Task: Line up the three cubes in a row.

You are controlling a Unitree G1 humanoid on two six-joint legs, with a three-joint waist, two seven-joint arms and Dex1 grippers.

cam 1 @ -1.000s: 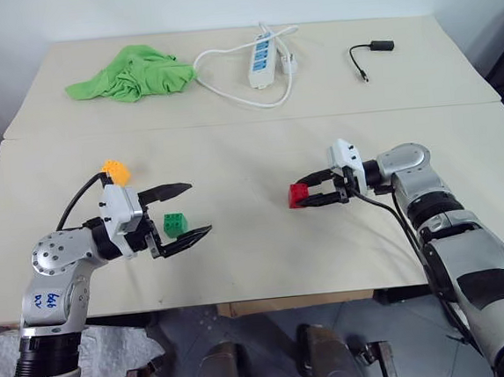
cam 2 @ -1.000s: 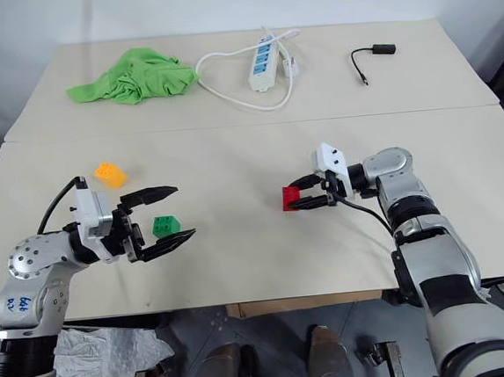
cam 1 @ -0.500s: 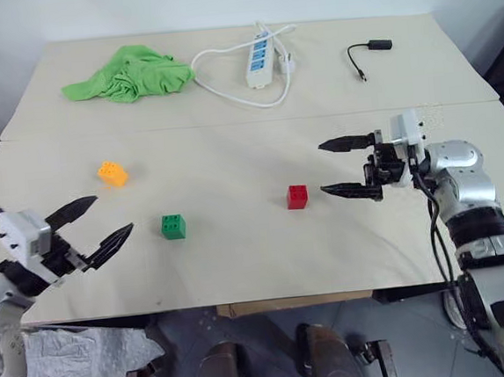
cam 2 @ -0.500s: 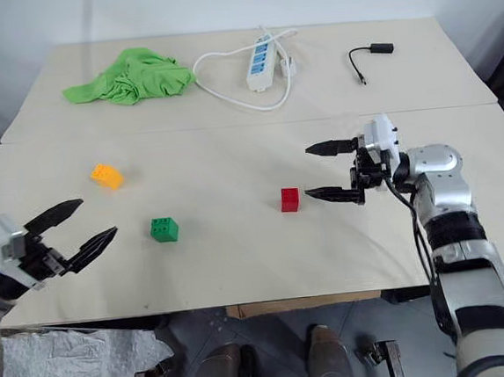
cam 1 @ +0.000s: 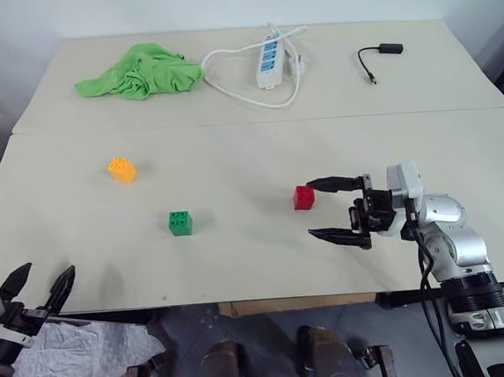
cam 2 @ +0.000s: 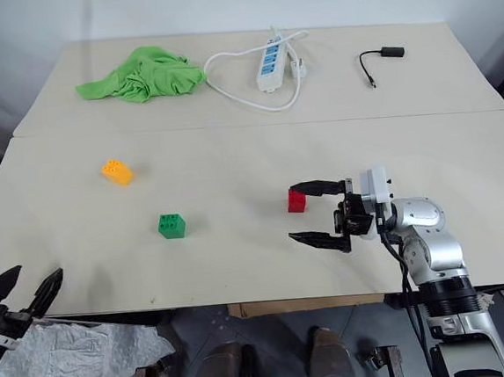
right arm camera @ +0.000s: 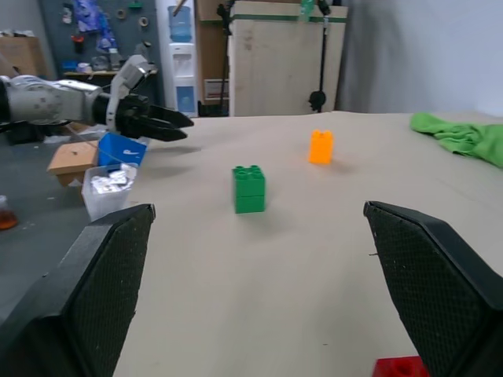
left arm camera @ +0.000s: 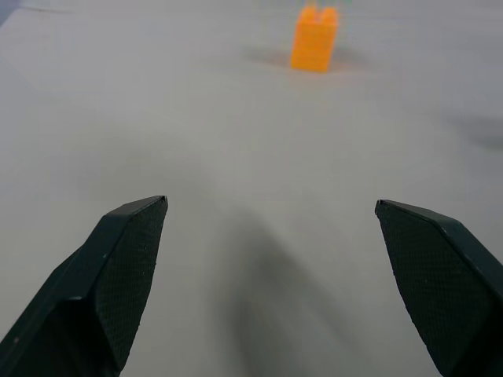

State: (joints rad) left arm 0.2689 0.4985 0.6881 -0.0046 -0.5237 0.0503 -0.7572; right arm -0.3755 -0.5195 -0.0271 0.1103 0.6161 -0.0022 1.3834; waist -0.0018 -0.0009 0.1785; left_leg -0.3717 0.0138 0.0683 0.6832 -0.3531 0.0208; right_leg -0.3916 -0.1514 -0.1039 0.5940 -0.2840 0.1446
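Right gripper [cam 1: 335,208], textured black fingers spread, hovers at four o'clock of the studded red cube [cam 1: 303,197] on the matte table [cam 1: 231,155].

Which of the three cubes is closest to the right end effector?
The red cube. It sits just beside the open right end effector, while the green cube and the orange-yellow cube lie much farther toward the robot's left.

- The place looked like a workshop or robotics lab.
- Beyond the beige table [right arm camera: 259,259] stood a water dispenser [right arm camera: 177,59], a plywood panel [right arm camera: 279,67] and a wall of hung tools [right arm camera: 86,23].
- A white power strip [cam 1: 269,59] lay on the table.
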